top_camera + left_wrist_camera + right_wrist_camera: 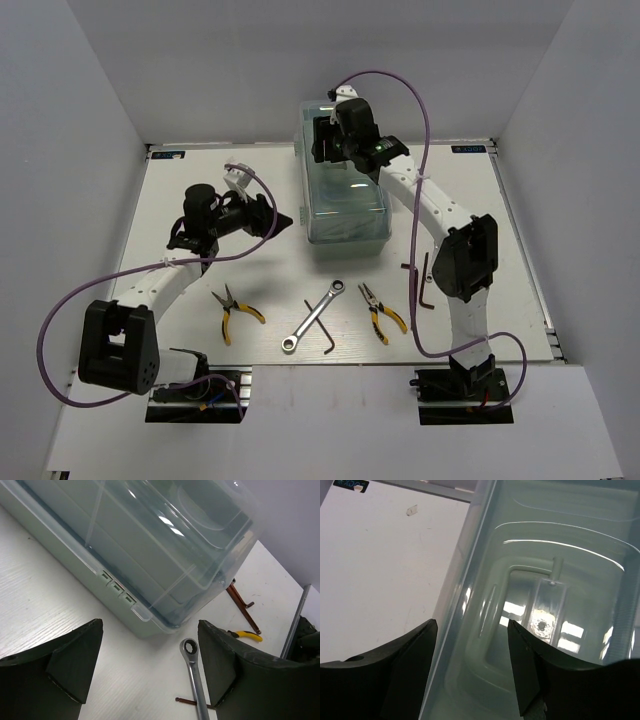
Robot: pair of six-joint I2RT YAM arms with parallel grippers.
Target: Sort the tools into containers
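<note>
Toward the far middle of the white table (520,220): a pale mint-green plastic toolbox (345,238), long side running front to back, with a translucent clear lid (350,185) down on it. Just left of the box's near-left corner, apart from it: the left gripper (280,222), black fingers (75,665) spread wide with nothing between them, aimed at the box's long side. Over the far-left part of the lid: the right gripper (322,145), jaws likewise apart and empty; touching the lid or not, impossible to tell. All tools outside the box, in a loose row on the near half of the table. From left to right: yellow-and-black-handled pliers (230,308); a silver ratchet wrench (314,316) lying diagonally, ring head toward the box; a dark L-shaped hex key (328,335) crossing the wrench's shaft; second yellow-and-black-handled pliers (376,306); two more dark hex keys (426,290) just beside the right arm's forearm, near the second pliers.
</note>
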